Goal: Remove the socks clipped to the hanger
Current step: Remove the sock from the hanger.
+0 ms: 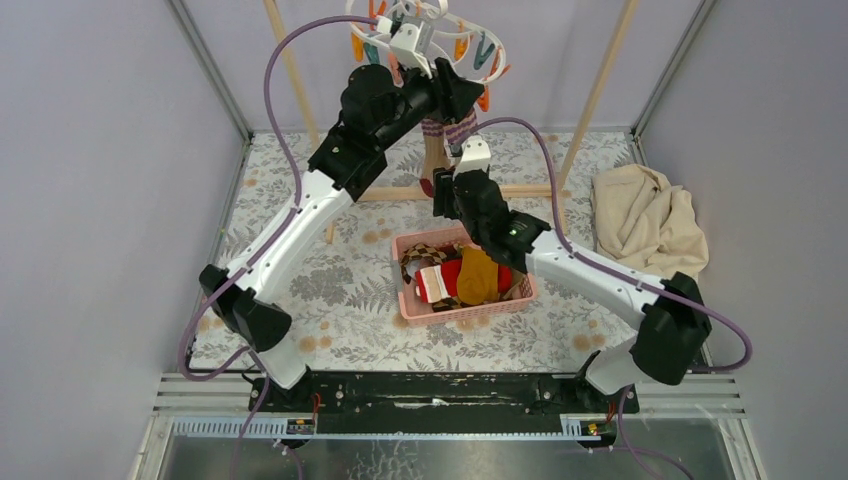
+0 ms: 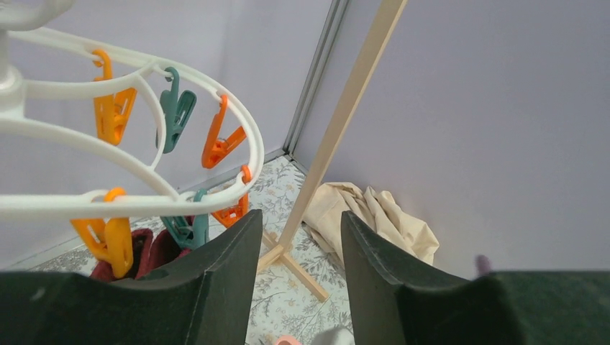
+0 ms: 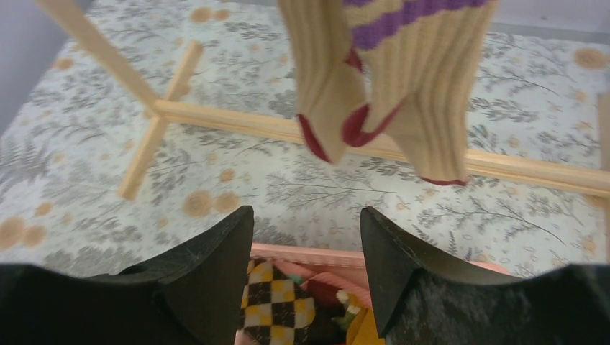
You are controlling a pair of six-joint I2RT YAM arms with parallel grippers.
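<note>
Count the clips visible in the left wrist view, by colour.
On the white plastic oval hanger, left wrist view:
Orange plastic clips: 4
Teal plastic clips: 2
Total: 6

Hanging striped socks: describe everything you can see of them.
Two ribbed knit beige socks with purple stripes and maroon toes and heels hang toes down, side by side and touching, over the wooden rack's base bar. Their tops are cut off in the right wrist view. The right gripper's open fingers sit below, not touching them.
</note>
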